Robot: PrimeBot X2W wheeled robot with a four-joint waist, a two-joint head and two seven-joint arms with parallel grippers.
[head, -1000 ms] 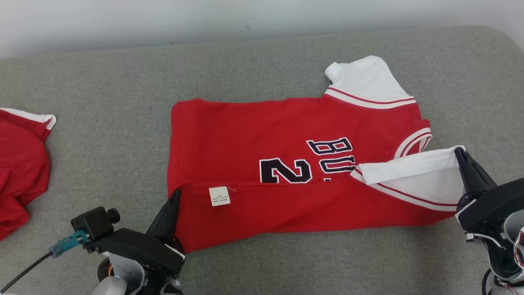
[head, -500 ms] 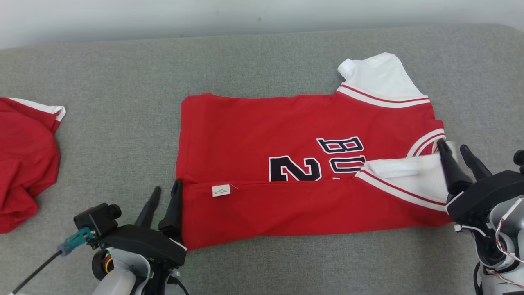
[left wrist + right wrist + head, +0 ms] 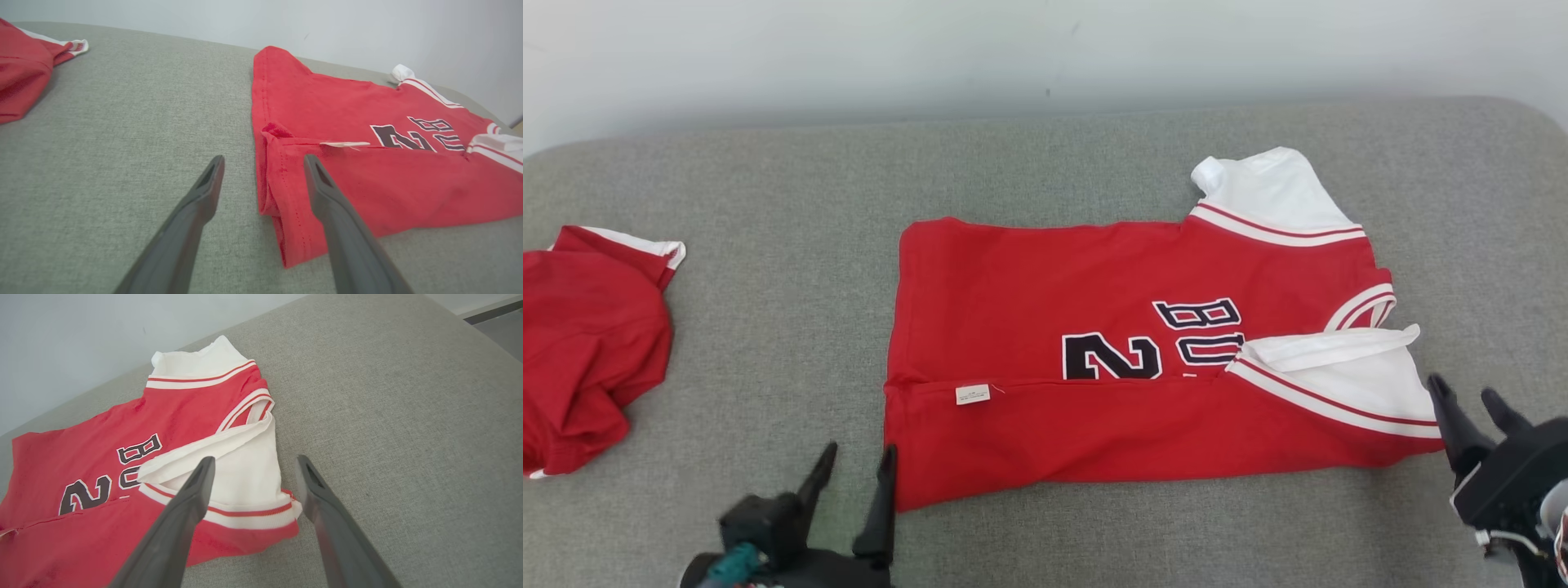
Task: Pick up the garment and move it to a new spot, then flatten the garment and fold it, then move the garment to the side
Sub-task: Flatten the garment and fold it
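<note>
Jersey (image 3: 1094,286) half-folded, L gripper (image 3: 861,451) released by hem (image 3: 895,408), R gripper (image 3: 1463,387) released by sleeve (image 3: 1356,384)

The red garment (image 3: 1045,278) carries dark, white-edged lettering (image 3: 1199,314) on its chest, lying sideways in the head view. "B" and "U" can be read; the rest runs under the folded-over flap toward 6 o'clock. At 8 o'clock from these letters stands a large numeral "2" (image 3: 1111,357) in the same dark, white-edged style, its near edge cut off by the fold. At 8 o'clock from the numeral, a small white tag (image 3: 972,394) bears print too small to read.
</note>
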